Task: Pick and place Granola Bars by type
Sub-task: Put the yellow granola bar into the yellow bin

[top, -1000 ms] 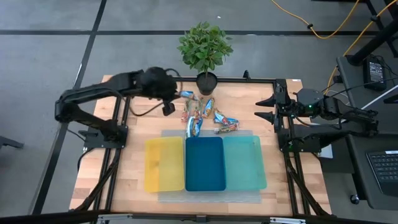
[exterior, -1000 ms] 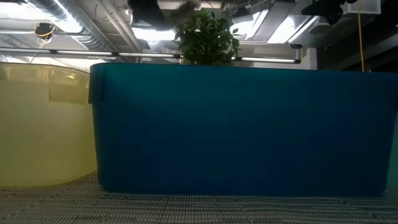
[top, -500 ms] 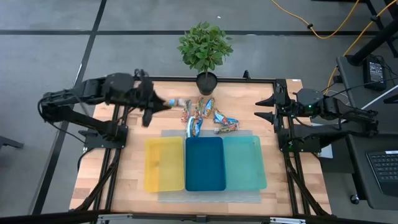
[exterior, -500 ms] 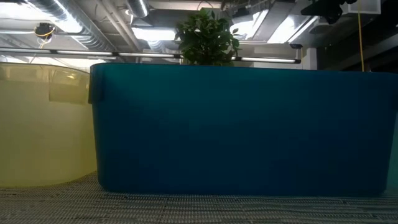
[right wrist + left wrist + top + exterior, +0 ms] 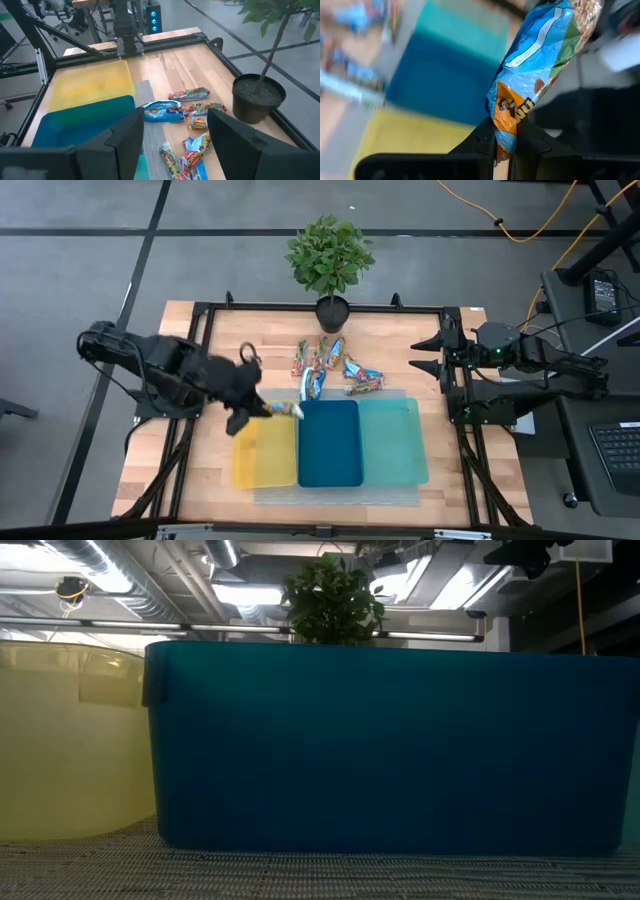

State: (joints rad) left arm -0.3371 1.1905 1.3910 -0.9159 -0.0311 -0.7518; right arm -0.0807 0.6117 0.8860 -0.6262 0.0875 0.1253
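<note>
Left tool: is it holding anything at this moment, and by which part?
Yes. The left tool pinches a blue granola bar by one end of its wrapper, above the yellow tray's far edge. The right tool holds nothing.

Grey floor (image 5: 80, 240) with dark seam lines around the wooden table (image 5: 440, 480), yellow cable (image 5: 520, 225) on the floor beyond the table's right side, keyboard (image 5: 615, 450) right of the table, ceiling ducts (image 5: 130, 585) and strip lighting (image 5: 240, 590) overhead.

text: partial "NU" | on: blue-orange granola bar wrapper (image 5: 535, 75) | rest unreadable
</note>
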